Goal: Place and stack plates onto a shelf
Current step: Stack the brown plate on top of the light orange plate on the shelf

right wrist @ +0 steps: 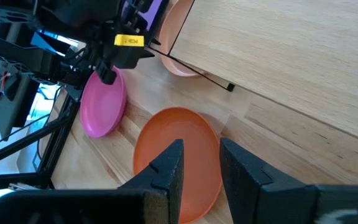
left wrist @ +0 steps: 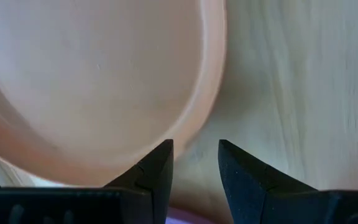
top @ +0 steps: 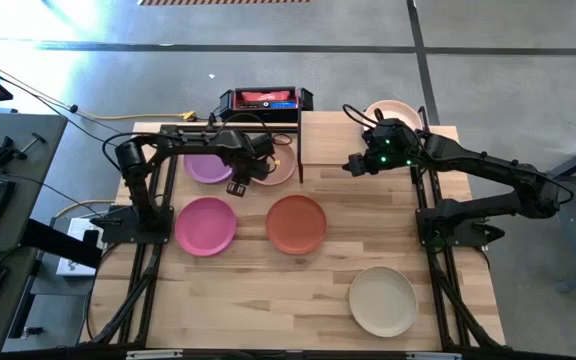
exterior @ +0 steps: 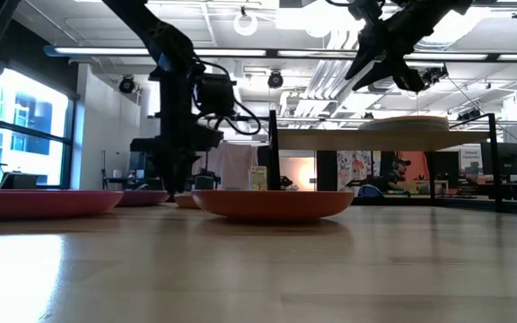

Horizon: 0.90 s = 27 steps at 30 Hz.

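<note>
One peach plate (left wrist: pixel 98 81), matte w/ low rim, sits before my left fingers (left wrist: pixel 157 171), slightly apart; right fingers (right wrist: pixel 169 171) apart too.

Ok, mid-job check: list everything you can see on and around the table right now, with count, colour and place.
Purple plate: one, back left, under the left arm.
Peach plate: one, beside the purple one, at the shelf's left edge.
Pink plate: one, left middle.
Terracotta plate: one, centre.
Beige plate: one, front right.
Pale plate: one, on the shelf's right end.
Shelf: one, light wood, back centre.
Black and red box: one, behind the table.
Left claw: open, at the peach plate's rim.
Right claw: open, raised over the shelf.
</note>
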Available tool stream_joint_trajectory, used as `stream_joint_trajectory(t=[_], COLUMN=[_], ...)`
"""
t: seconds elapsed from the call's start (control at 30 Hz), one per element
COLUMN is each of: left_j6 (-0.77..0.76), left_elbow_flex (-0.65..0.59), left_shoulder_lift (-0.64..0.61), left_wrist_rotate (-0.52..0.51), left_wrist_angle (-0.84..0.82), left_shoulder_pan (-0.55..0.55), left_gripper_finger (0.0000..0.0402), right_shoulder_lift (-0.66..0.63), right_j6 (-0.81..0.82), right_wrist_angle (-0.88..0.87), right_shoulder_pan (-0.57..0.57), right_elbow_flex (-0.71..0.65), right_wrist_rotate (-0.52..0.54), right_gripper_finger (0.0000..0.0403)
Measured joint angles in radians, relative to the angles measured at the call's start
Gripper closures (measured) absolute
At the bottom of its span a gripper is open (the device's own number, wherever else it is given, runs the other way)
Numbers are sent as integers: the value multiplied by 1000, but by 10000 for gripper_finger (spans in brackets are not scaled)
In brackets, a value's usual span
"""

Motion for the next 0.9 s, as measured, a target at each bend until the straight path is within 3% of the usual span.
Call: stream_joint_trajectory(t=[0.57, 0.9], left_j6=[45, -3], left_elbow_flex=[0, 0], left_shoulder_lift=[34, 72], left_wrist_rotate=[61, -3], left_wrist_angle=[46, 80], left_shoulder_pan=[-3, -6], left_gripper_finger=[284, 286], right_shoulder_lift=[0, 0], right_j6=[-4, 0], right_wrist_angle=[0, 0], right_shoulder_pan=[0, 0], right_elbow_flex=[0, 0], right_wrist_rotate=[0, 0], right_gripper_finger=[320, 320])
